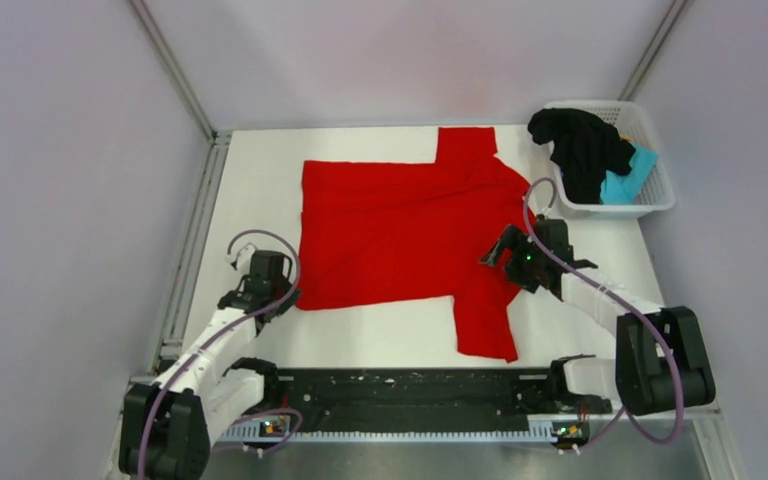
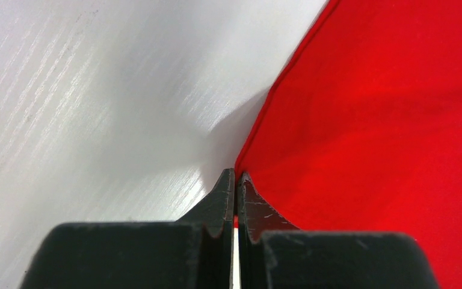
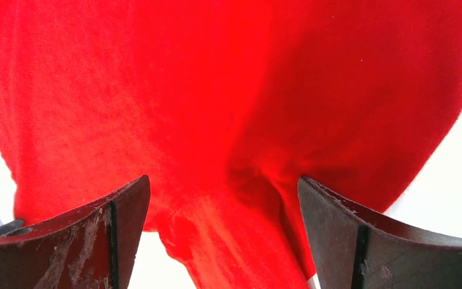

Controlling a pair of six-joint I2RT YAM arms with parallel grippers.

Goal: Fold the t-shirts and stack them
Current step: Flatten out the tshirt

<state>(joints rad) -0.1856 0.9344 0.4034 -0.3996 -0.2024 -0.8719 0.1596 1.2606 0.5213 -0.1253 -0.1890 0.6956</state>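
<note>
**One corner pinched, the other side free**

Nearest, the left gripper sits at the near left corner of the red t-shirt. Its jaws are pressed together, with the hem apparently nipped between the tips. On the right, the right gripper hovers with jaws spread wide and nothing in them. It is over a bunched spot where the near sleeve joins the body. The shirt lies spread and mostly flat in the middle of the table.

With one corner held, a pull by the left arm would likely drag the cloth askew rather than fold it, and so thin a pinch could slip off the hem. If the right jaws close on that bunch, they may catch several layers and set a crooked crease.

The right arm's cable loops above the shirt's shoulder and might snag it. Farther back, at the far right corner, the basket holds the black t-shirt and the teal t-shirt, not yet folded.
</note>
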